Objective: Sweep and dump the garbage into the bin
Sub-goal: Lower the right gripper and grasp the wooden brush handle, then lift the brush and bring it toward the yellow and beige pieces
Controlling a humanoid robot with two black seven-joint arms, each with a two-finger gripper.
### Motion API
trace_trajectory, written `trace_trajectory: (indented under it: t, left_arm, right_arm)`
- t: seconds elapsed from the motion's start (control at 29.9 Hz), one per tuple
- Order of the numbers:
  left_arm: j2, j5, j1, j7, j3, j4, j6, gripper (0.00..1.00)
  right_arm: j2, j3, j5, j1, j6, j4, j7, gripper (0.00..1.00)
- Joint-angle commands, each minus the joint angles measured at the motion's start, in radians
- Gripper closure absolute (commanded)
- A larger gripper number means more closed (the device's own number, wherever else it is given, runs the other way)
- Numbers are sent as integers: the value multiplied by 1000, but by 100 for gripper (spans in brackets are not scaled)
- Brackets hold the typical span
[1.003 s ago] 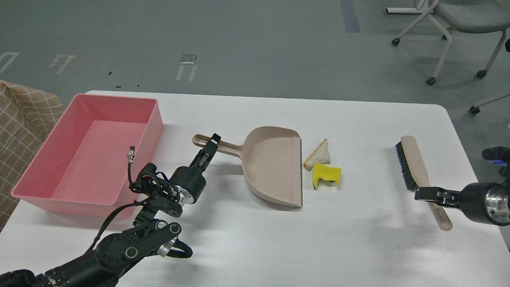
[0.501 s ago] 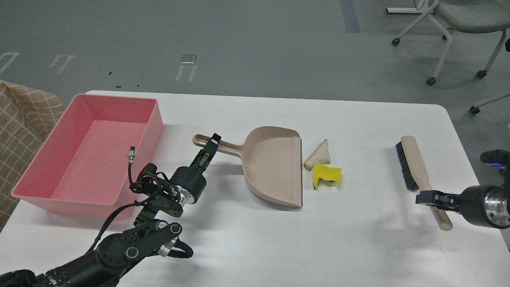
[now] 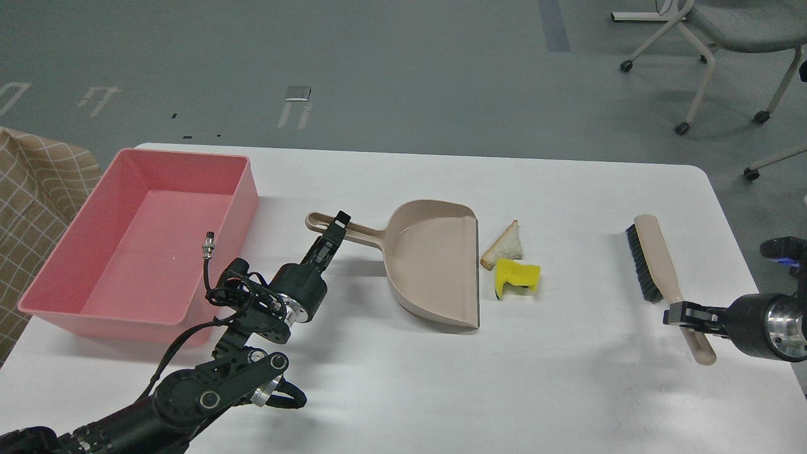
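Since both pieces of garbage are small and light, the triangular white bread slice with brown crust [image 3: 504, 244] and the notched yellow sponge chunk with dark edge [image 3: 517, 277] should slide readily under bristles, though the bread looks soft and crumbly and the sponge springy, so I judge a gentle stroke better than a hard one. In the head view they lie touching each other on the white bench [image 3: 567, 391], just beside the open lip of the beige plastic dustpan with a long handle [image 3: 432, 261]. The large shallow pink plastic tub [image 3: 75, 252] sits well apart, at the bench's left end.

My left gripper [image 3: 337, 222] has its fingers at the dustpan handle, but whether they clamp it I cannot tell. My right gripper [image 3: 678, 313] sits at the narrow handle of the beige hand brush with black bristles [image 3: 656, 265]; its fingers appear closed on that stiff handle, a sensible place to hold it.
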Motion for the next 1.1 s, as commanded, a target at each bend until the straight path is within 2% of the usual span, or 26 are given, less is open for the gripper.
trace_trajectory:
  t: [0.0,0.17,0.23,0.27,0.37,0.57,1.07]
  left_arm:
    - [0,-1,0,0,0,-1,0,100]
    - [1,-1,0,0,0,0,0,100]
    - [1,-1,0,0,0,0,0,100]
    - [1,-1,-2,0,-1,0,0,100]
    - [1,-1,-2,0,0,0,0,100]
    - [0,0,-5,2,0,0,0,100]
    - [0,-1,-9,2,0,0,0,100]
  right_arm:
    - [0,0,0,-1,2,0,0,70]
    - [0,1,0,1,4,0,0,85]
    - [0,3,0,1,4,0,0,86]
    - [0,3,0,2,4,0,0,90]
    - [0,6,0,7,4,1,0,95]
    - [0,21,2,24,7,41,0,99]
    - [26,58,11,28,19,136,-2,100]
